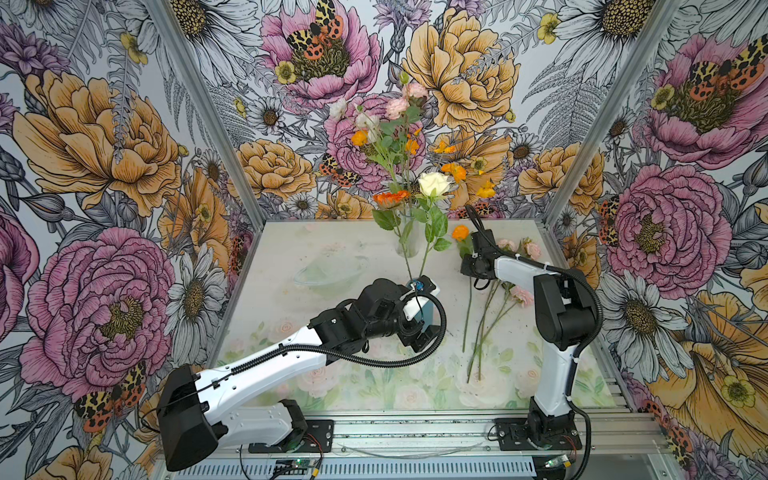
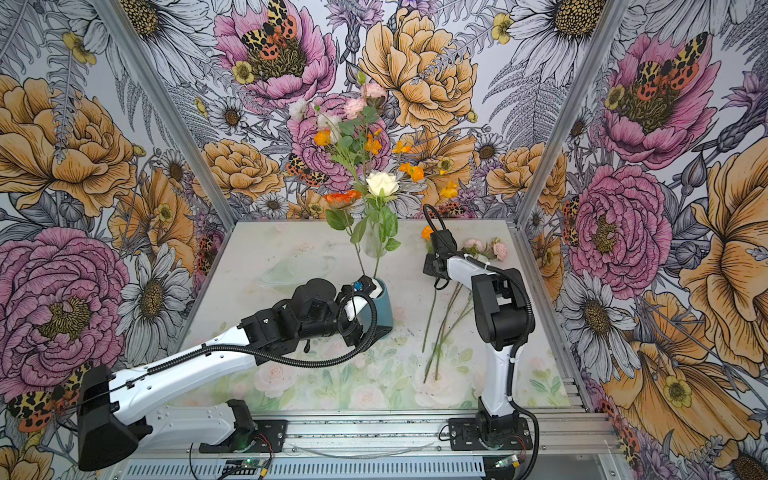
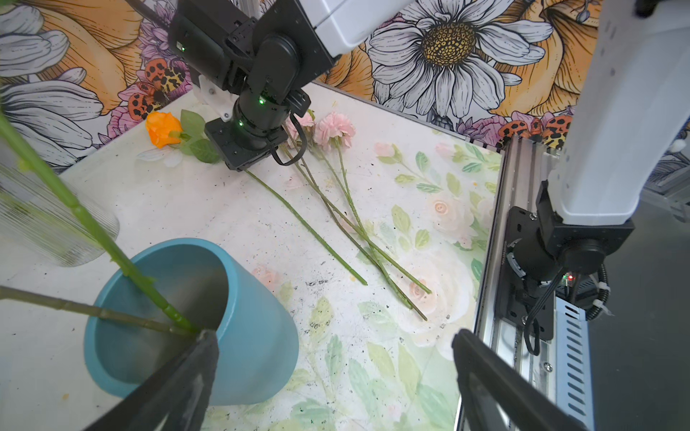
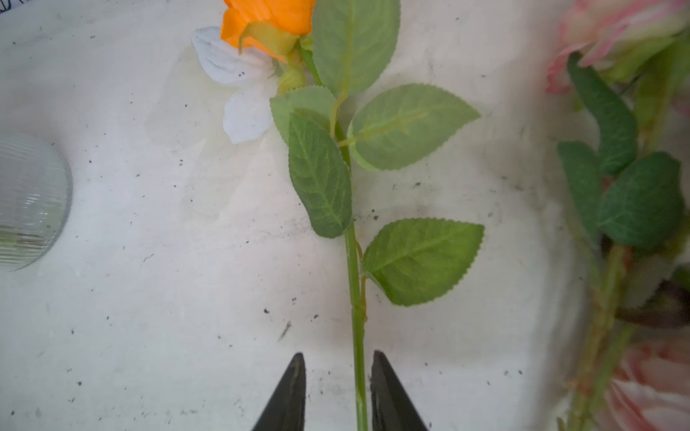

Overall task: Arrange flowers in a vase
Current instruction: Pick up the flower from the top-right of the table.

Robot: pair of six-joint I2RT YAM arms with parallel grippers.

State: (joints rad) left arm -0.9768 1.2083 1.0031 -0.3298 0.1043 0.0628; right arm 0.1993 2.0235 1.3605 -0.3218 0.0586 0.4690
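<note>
A: Nearest us, our left gripper [image 3: 334, 337] gapes empty, one finger [image 3: 179, 380] by the tapered teal ceramic vase [image 3: 257, 336] at the lower left of the left wrist view.

B: And the orange-headed, green-stemmed rose [image 4: 321, 179]?

A: Flat on the pale painted table [image 4: 149, 298], right of the vase. In the right wrist view its stem runs bottom to top, between our right gripper [image 4: 338, 356] jaws, which straddle it unpinched. We judge the right arm nearer.
</note>
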